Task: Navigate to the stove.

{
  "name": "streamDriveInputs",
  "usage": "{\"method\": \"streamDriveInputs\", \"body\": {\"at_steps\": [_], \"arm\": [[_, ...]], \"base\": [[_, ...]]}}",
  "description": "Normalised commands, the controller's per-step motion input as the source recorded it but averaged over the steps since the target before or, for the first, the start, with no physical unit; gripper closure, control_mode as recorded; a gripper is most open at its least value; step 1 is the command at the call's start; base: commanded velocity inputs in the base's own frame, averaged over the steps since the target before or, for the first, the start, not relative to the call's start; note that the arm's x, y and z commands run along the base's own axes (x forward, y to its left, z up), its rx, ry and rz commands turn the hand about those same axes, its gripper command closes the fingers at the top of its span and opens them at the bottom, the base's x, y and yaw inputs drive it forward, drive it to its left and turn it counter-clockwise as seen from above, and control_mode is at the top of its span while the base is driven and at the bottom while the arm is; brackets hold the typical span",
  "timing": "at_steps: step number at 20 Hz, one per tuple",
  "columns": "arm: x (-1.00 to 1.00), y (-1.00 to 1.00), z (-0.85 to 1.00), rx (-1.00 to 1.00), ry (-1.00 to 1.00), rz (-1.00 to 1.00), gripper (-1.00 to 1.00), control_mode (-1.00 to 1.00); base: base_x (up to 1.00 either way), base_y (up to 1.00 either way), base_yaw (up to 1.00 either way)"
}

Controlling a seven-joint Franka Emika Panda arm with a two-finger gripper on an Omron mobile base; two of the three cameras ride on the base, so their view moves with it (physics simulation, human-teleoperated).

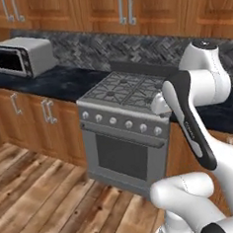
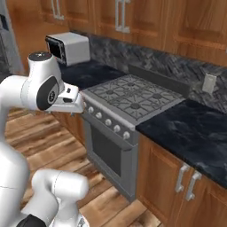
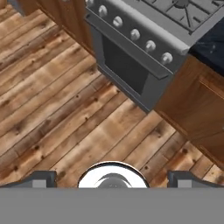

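Note:
The stove (image 1: 119, 119) is a grey steel gas range between wooden base cabinets, with dark grates on top, a row of round knobs and an oven door below. It stands ahead and about in the middle in the left base view, and right of centre in the right base view (image 2: 129, 103). The hand view looks down on the stove's (image 3: 139, 40) front and the floor before it. My gripper (image 3: 112, 180) hangs above the wooden floor in front of the oven door. It is open, its two dark tips are wide apart, and nothing is between them.
A white-grey microwave (image 1: 21, 56) sits on the dark counter (image 1: 51, 81) left of the stove. More dark counter (image 2: 195, 133) over wooden cabinets runs to the right. Upper cabinets (image 1: 95, 8) hang above. Wooden floor (image 1: 40, 194) stretches in front.

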Motion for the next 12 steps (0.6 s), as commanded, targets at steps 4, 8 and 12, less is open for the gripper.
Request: {"method": "streamDriveInputs", "body": {"at_steps": [4, 8, 12], "arm": [[0.0, 0.0, 0.0, 0.0, 0.0, 0.0, -1.0, 1.0], [0.0, 0.0, 0.0, 0.0, 0.0, 0.0, -1.0, 1.0], [0.0, 0.0, 0.0, 0.0, 0.0, 0.0, -1.0, 1.0]], "base": [[0.6, 0.3, -0.75], [0.7, 0.35, -0.71], [0.87, 0.5, -0.66]]}}
